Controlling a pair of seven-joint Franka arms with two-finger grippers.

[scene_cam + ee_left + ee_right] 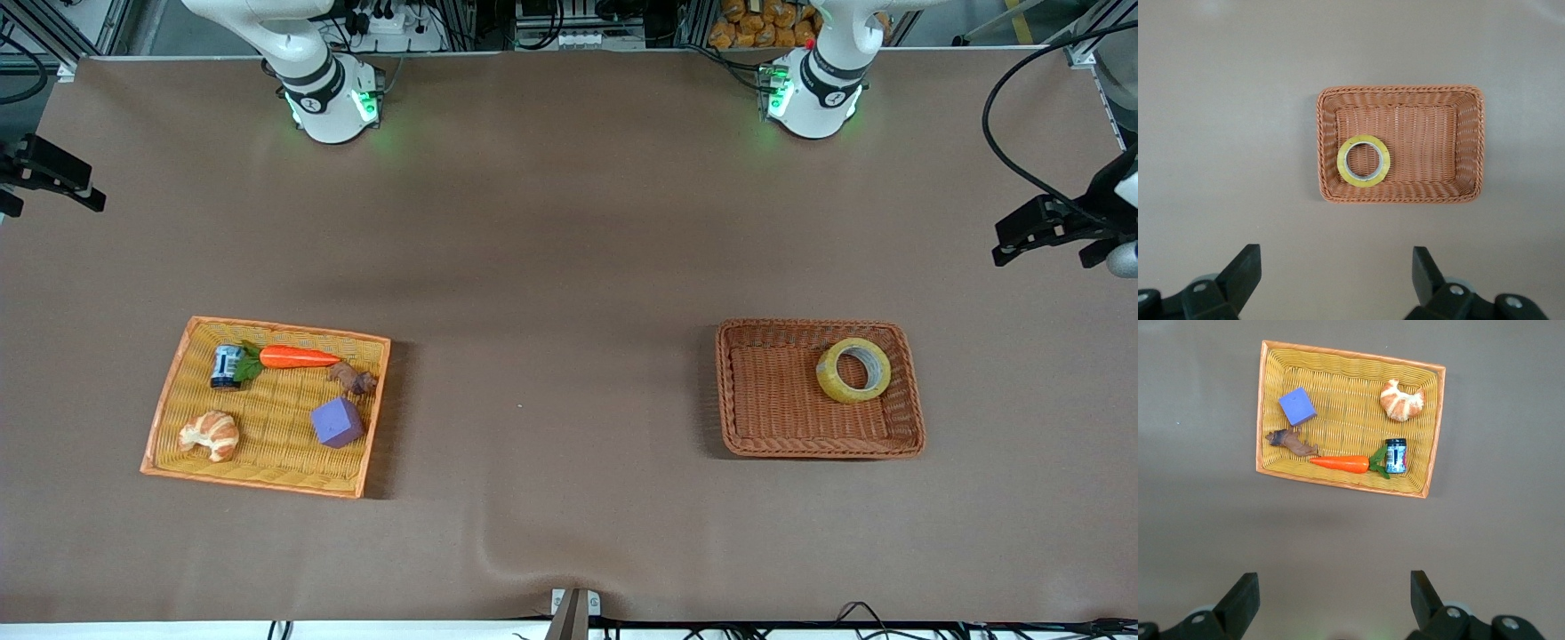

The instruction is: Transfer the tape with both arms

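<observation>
The tape (853, 370) lies in the brown basket (773, 443) toward the left arm's end; left gripper (1335, 277) and right gripper (1335, 597) hover high, fingers apart; yellow tray (169, 404) holds the croissant (210, 434).

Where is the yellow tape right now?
The tape lies alone in the brown basket at the left arm's end of the table, near the basket's corner farthest from the front camera.

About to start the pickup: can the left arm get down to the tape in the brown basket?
Probably yes. The left tool is open, high over bare table, and the tape lies flat and alone in the brown basket, with nothing over it.
</observation>
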